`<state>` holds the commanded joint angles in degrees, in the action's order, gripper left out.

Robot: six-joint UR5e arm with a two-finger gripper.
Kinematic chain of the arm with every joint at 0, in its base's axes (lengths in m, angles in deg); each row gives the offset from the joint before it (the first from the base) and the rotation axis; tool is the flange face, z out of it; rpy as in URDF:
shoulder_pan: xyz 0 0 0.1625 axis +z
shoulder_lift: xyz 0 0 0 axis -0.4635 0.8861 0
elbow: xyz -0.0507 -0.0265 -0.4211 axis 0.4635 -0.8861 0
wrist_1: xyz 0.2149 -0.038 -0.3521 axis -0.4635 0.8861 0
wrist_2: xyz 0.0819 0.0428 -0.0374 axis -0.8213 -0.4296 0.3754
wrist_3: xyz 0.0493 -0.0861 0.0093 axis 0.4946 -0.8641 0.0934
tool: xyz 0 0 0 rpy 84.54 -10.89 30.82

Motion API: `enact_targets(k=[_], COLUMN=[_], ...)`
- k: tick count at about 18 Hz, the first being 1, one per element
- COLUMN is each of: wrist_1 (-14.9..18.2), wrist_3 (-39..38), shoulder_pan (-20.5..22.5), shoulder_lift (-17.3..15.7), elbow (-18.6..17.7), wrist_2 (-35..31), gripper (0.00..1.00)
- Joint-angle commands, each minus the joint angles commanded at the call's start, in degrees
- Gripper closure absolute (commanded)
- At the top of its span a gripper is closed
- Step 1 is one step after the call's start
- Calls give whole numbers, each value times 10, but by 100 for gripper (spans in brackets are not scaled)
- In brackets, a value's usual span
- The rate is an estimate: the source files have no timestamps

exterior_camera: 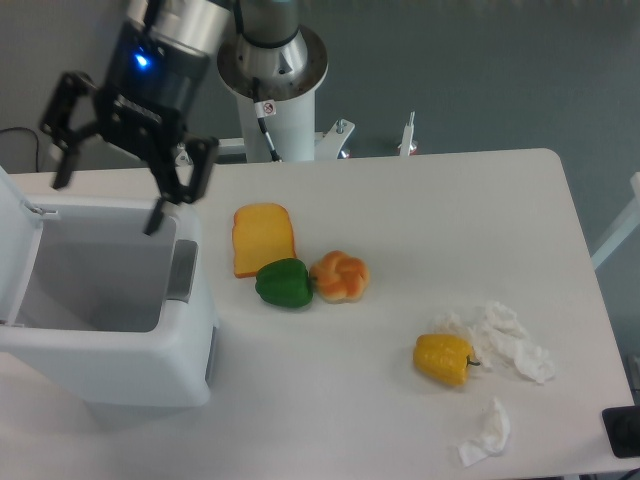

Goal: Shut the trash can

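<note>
Above the far rim of the trash can (110, 320), my tool (105, 200) hangs tilted, its black body angled down and toward the left, a blue light glowing on its wrist housing. The two fingers (170, 195) stand well apart and hold nothing; one tip dips near the bin's back right corner, the other reaches out past the back left edge. My arm rises behind it toward the upper right, with the silver wrist joint cut off by the top of the frame, in front of the white base column (275, 90).

The trash can sits at the left end of the white surface (430, 230), a large boxy white bin with its mouth uncovered and its inside visible. Its lid (15, 235) stands raised along the left edge, and a grey latch tab (181, 270) shows on the right rim.

To the right of the bin lie a slice of bread (263, 238), a green pepper (284, 283) and a bun (340, 276), close together. Farther right, a yellow pepper (444, 359) rests beside crumpled white tissue (505, 340), with another scrap of tissue (485, 432) near the front edge.
</note>
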<state>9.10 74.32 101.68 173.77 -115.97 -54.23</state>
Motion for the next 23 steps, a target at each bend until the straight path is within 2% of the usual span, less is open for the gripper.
enact_targets(k=[8, 12, 18, 23], wrist_1=[1, 1, 1, 1], wrist_3=[-37, -38, -41, -53], shoulder_pan=[-40, -78, -97, -118], shoulder_lift=[-40, -34, -34, -16], elbow=[0, -3, 1, -3], wrist_2=[90, 110, 159, 211], gripper=[0, 0, 0, 0])
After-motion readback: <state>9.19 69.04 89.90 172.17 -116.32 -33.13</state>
